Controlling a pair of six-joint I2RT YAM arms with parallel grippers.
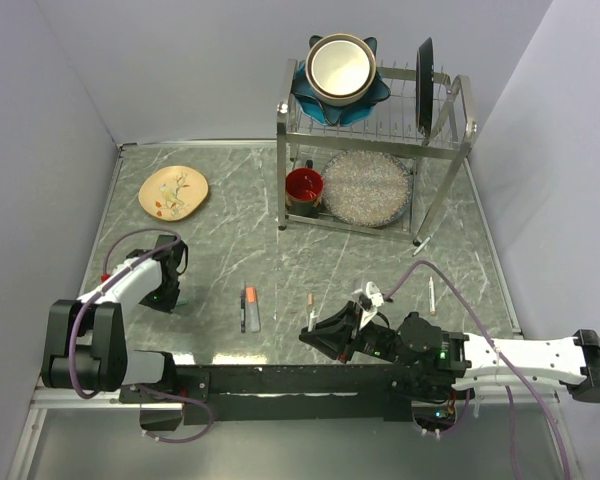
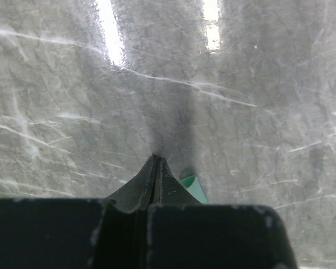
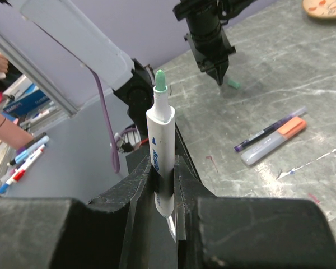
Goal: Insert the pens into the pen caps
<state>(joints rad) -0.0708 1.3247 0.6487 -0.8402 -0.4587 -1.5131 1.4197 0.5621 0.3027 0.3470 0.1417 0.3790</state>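
My right gripper (image 3: 163,162) is shut on a white pen (image 3: 159,140) with a bare green tip (image 3: 160,80). It holds the pen upright over the table's near edge (image 1: 312,337). My left gripper (image 2: 155,161) is shut and empty, tips down on the table at the left (image 1: 170,296). A teal pen cap (image 2: 194,186) lies just beside its fingers; it also shows in the right wrist view (image 3: 233,84). A dark pen (image 1: 242,318) and a grey pen (image 1: 254,318) wearing an orange cap (image 1: 249,295) lie side by side. Another white pen (image 1: 431,296) lies right.
A metal dish rack (image 1: 450,150) stands at the back with bowls, plates and a red cup (image 1: 304,187). A yellowish plate (image 1: 174,192) lies at the back left. A thin orange-ended stick (image 1: 310,305) shows just beyond my right fingertips. Walls close in on the left, right and back.
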